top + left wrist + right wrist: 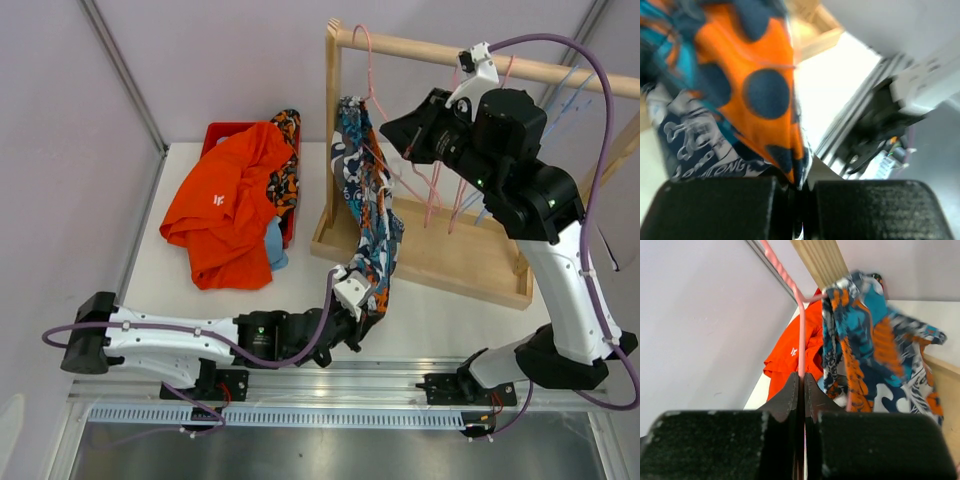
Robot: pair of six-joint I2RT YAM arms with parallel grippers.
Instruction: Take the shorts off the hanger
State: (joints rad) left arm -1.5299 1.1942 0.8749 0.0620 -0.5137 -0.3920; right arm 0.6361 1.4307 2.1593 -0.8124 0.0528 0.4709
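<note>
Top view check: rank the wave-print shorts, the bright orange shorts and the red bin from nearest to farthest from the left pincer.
1. wave-print shorts: their lower end is pinched in the left pincer.
2. bright orange shorts: heaped to its left, clearly apart.
3. red bin: behind that heap, at the far left.

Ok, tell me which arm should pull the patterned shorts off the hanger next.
Left. The left hand is closed on the bottom edge of the shorts, so it can likely pull them free. The right hand is pinching the pink hanger, steadying it.
</note>
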